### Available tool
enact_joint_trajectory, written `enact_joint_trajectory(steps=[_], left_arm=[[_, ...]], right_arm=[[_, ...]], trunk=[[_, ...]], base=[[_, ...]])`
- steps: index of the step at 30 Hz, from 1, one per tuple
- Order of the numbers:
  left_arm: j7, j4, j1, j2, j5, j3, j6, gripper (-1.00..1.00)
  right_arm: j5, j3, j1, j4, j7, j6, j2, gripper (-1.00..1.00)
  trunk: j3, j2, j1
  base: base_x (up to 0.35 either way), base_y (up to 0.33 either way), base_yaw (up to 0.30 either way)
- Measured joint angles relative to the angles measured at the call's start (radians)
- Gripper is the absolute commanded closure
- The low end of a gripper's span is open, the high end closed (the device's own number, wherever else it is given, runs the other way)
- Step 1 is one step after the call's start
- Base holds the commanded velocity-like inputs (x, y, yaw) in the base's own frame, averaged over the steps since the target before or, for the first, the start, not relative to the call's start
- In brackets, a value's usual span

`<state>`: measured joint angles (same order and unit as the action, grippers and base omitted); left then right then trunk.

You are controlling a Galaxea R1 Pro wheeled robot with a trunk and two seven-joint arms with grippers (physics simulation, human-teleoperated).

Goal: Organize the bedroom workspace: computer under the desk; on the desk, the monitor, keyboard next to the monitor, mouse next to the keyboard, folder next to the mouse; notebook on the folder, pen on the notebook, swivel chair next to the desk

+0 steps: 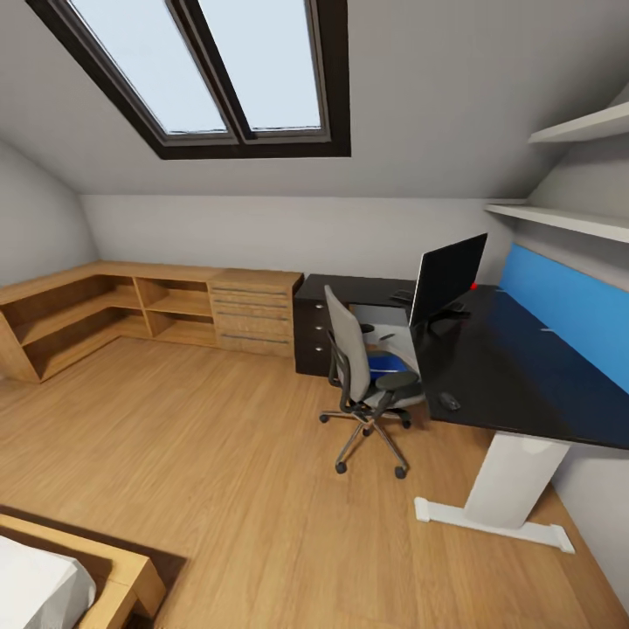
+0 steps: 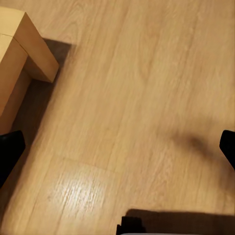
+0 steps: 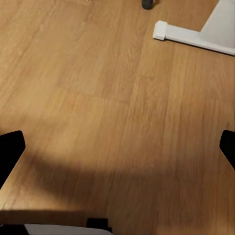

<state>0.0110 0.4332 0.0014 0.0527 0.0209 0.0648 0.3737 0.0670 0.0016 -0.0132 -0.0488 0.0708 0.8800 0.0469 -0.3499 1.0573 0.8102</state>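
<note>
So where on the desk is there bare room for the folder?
The desk is bare from the mouse across to the blue panel. It is crowded at the far end around the monitor. The folder lies on the swivel chair.

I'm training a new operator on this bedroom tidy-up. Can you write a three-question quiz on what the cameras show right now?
1. True or false: the monitor stands on the desk.
2. Multiple choice: where is the blue folder? A) on the desk B) on the seat of the swivel chair C) on the floor
3. Fill in: in both wrist views, the left pincer and the right pincer hang over the bare wooden ____ with fingers spread, holding nothing.

Key: 1 true; 2 B; 3 floor.
</note>
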Motion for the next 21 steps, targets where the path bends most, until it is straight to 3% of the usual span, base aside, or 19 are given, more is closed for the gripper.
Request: enact_joint_trajectory(steps=[7,21], left_arm=[[0.0,0.0,0.0,0.001,0.0,0.0,0.033,-1.0],[0.0,0.0,0.0,0.0,0.0,0.0,0.033,-1.0]], right_arm=[[0.001,0.001,0.0,0.0,0.0,0.0,0.001,-1.0],[0.001,0.001,0.001,0.0,0.0,-0.001,0.001,-1.0]], trunk=[[0.0,0.0,0.0],[0.0,0.0,0.0]], base=[[0.012,0.027,0.0],[0.183,0.236,0.0]])
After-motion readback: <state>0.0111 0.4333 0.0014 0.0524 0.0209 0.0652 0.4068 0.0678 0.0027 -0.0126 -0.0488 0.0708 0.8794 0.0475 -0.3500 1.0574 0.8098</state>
